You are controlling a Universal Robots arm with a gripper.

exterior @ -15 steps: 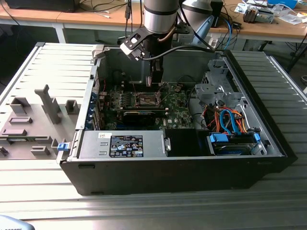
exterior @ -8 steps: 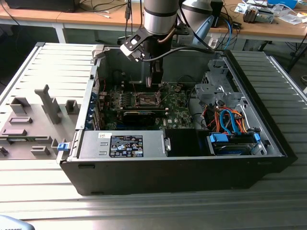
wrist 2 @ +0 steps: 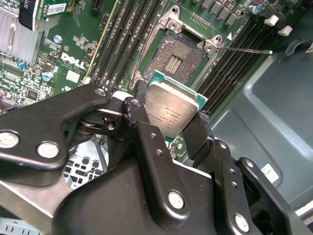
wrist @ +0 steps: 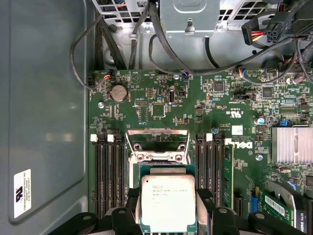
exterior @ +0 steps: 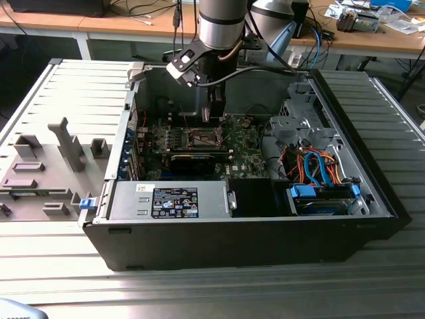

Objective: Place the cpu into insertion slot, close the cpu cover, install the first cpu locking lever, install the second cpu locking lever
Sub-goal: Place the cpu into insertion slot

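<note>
1. In the exterior view, the gripper point(exterior: 212, 118) hangs fingers-down inside the open computer case point(exterior: 372, 199). It is just above the insertion slot point(exterior: 202, 137) on the green motherboard point(exterior: 247, 156).
2. In the second wrist view, the gripper point(wrist 2: 168, 117) has its black fingers point(wrist 2: 134, 110) clamped on opposite edges of the cpu point(wrist 2: 172, 110). The cpu is tilted with its silver face showing and is not seated in the insertion slot point(wrist 2: 173, 58), whose dark pin field lies uncovered. A thin locking lever point(wrist 2: 244, 49) juts sideways from the slot's corner.
3. In the first wrist view, the gripper point(wrist: 168, 208) holds the cpu point(wrist: 168, 200) in front of the slot's metal rim point(wrist: 157, 156), between rows of black memory slots point(wrist: 105, 171).
</note>
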